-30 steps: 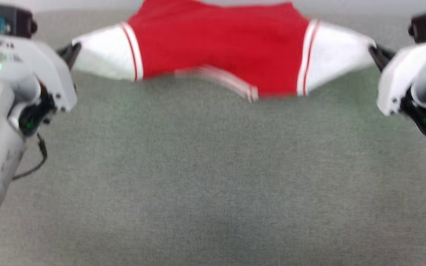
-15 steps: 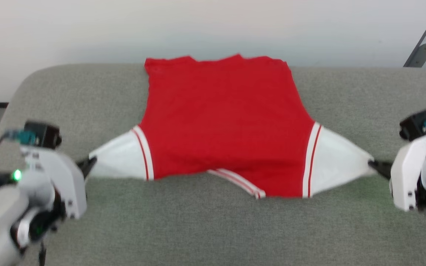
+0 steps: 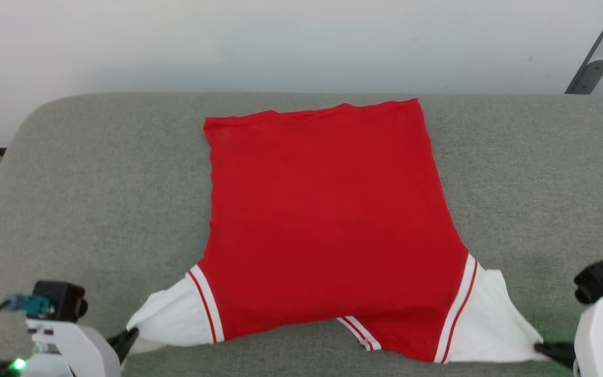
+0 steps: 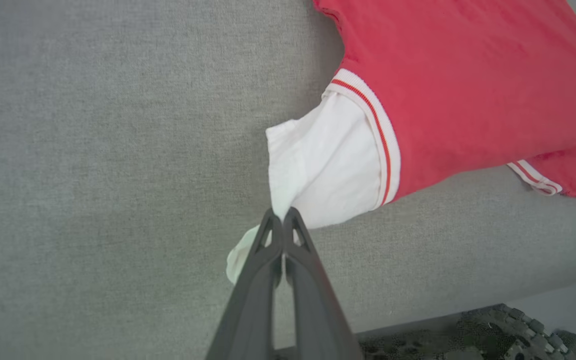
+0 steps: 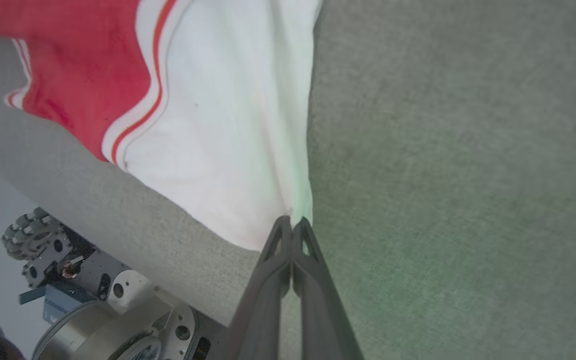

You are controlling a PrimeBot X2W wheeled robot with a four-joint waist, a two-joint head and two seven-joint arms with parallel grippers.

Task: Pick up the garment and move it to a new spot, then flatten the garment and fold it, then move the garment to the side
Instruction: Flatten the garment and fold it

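Observation:
The red garment (image 3: 322, 209) lies spread flat on the grey cushion (image 3: 97, 183), its far edge toward the wall. White lining sticks out past the white striped bands at both near corners. My left gripper (image 3: 133, 335) is shut on the left white corner (image 4: 318, 175), pinching the cloth at its tip (image 4: 282, 216). On the other side, my right gripper (image 3: 538, 346) is shut on the right white corner (image 5: 228, 125), with the fabric caught between its fingertips (image 5: 293, 222). A small hem flap (image 3: 359, 331) pokes out under the near red edge.
A pale wall (image 3: 280, 42) rises behind the cushion. A dark slanted bar (image 3: 589, 68) stands at the far right. The cushion's near edge and my wheeled base (image 5: 93, 290) show in the right wrist view. Bare grey cushion lies left and right of the garment.
Both grippers have pulled the garment toward the near edge while holding its corners, laying it out flat. The head camera has tilted up, so the whole picture has shifted downward.

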